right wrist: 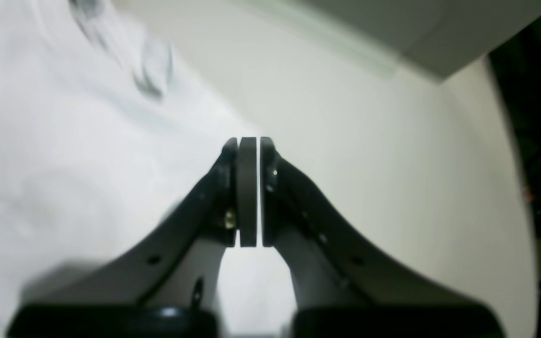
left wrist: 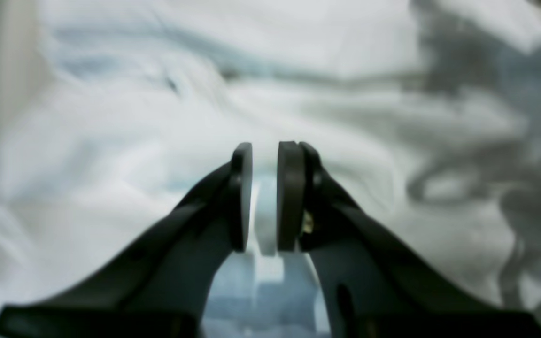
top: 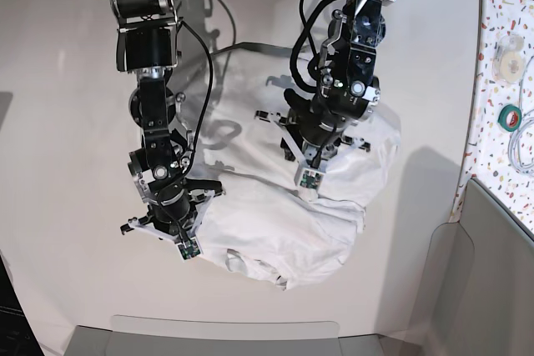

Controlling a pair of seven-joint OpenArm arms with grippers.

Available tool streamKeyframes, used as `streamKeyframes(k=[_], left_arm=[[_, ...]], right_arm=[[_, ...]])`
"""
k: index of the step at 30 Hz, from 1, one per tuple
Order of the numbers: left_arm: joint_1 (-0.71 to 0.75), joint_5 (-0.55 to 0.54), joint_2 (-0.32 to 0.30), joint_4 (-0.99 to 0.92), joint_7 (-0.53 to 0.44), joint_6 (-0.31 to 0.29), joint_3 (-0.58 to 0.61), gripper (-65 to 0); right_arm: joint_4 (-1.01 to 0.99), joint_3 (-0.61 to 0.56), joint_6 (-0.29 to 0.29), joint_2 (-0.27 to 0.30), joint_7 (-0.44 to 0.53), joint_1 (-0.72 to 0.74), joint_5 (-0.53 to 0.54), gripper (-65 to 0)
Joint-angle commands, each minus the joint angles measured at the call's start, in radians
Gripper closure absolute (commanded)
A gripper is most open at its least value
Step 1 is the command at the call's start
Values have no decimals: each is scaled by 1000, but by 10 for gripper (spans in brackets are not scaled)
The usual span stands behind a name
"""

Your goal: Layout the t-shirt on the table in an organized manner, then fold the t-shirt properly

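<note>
Left gripper (left wrist: 265, 197) pinching shirt (top: 284, 214) fold, narrow gap. Right gripper (right wrist: 249, 192) fully closed at shirt edge, hold unclear. Shirt bunched mid-table (top: 67, 81). Advice: confirm right grip, spread outward slowly.

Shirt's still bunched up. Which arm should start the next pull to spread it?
Probably the left gripper: it is nearly closed with white t-shirt fabric between its pads. The right gripper is shut on the shirt's edge, holding only thin fabric.

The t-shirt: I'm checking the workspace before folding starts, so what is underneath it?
The t-shirt lies crumpled on the table, whose bare off-white top shows all around it. Whatever sits directly beneath the bunched fabric is covered and cannot be seen.
</note>
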Motion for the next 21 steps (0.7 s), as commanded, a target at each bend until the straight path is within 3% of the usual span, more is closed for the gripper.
streamKeyframes(k=[1,8,10,18,21], left_arm=[[-14,-1,3,-9,2,-3,2,-81],[-3,10,-20,-84,15,-1,-4,-80],[11,10,-75,-92,35,0,-6,-80],[4,10,-221,-126,49,3,-7,-81],[-22,10,-254,-153,49,3,-9,-81]], right_arm=[[-30,18,-11,-2,66,50,-3,0],[-374,84,-11,29,221,73,-3,0],[-362,85,-11,40,253,23,13,0],[-129,85,-11,176,255,-210,54,0],[-26,85,-11,187,230,-315,54,0]])
